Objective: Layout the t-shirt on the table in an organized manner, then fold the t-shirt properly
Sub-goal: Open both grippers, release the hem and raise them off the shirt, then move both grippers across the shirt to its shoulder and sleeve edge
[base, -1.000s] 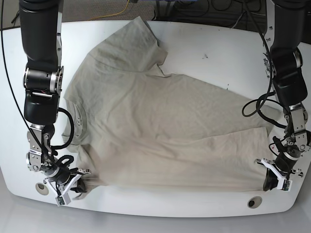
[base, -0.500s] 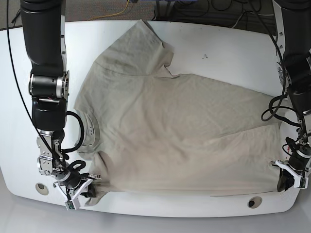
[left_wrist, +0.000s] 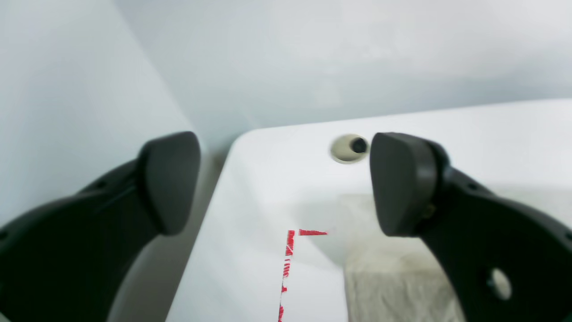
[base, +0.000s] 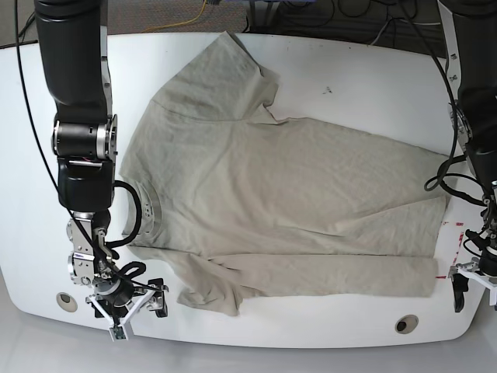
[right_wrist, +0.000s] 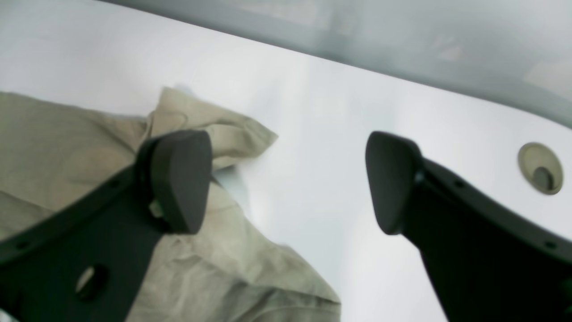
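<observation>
The beige-grey t-shirt (base: 287, 202) lies spread on the white table (base: 349, 85), collar toward the view's left and hem toward the right. One sleeve lies bunched near the front edge. My right gripper (base: 133, 311) stands open just left of that sleeve, nothing between its fingers. In the right wrist view the right gripper (right_wrist: 286, 179) straddles bare table, with the sleeve of the t-shirt (right_wrist: 214, 250) beside and under its left finger (right_wrist: 176, 179). My left gripper (base: 475, 294) is open past the hem corner. In its own view the left gripper (left_wrist: 286, 183) holds nothing, and the t-shirt (left_wrist: 393, 286) corner lies beside the right finger (left_wrist: 402, 183).
Two grommet holes (base: 67, 301) (base: 407, 323) sit near the front edge. A red tape corner (left_wrist: 288, 255) marks the table near the hem. The table's front right corner and edge lie close to the left gripper. Cables run behind the table.
Both grippers went from shut on the shirt's front edge to open and let it drop. The shirt was drawn rightward and now lies flatter. Both grippers have moved rightward.
</observation>
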